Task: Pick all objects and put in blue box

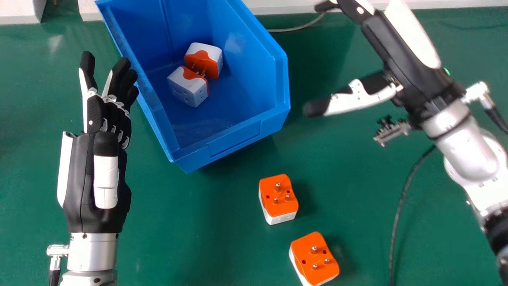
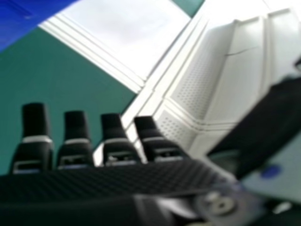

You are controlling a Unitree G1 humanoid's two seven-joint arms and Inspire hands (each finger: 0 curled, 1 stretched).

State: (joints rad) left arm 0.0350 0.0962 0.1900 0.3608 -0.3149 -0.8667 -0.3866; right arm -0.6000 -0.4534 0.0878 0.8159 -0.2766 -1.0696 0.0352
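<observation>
Can count two plug adapters inside the blue box [image 1: 234, 139]: a farther boxed adapter [image 1: 212, 61] and a nearer boxed adapter [image 1: 184, 85], lying close together, perhaps touching. Leaves two more on the tabletop [image 1: 222, 222], near of the box: a farther loose adapter [image 1: 278, 196] and, nearer and more to the right, a nearer loose adapter [image 1: 313, 256]. Looks half done, judging by these four.

Stands well placed for dropping from above, with the box's open top reachable from either side. Probably rests both loose adapters on their backs, pins up, with bare sides offered for a side grip. Holds the right hand [image 1: 397, 51] wide and empty, right of the box, fingers straight and thumb spread, likely leaving room to turn back to the near pair. Parks the left hand [image 1: 83, 171] left of the box, also spread and empty, seemingly out of the way.

Cannot follow the box's far end or the right hand's far fingertips past the head view's edge. Cannot make out the boxed adapters' undersides, nor be sure of contact between pins and casing. Cannot tell whether the nearer loose adapter is slightly clipped at the near edge. Offers no loose adapter for checking in the right hand view, turned toward pale panelling [image 2: 202, 80].
</observation>
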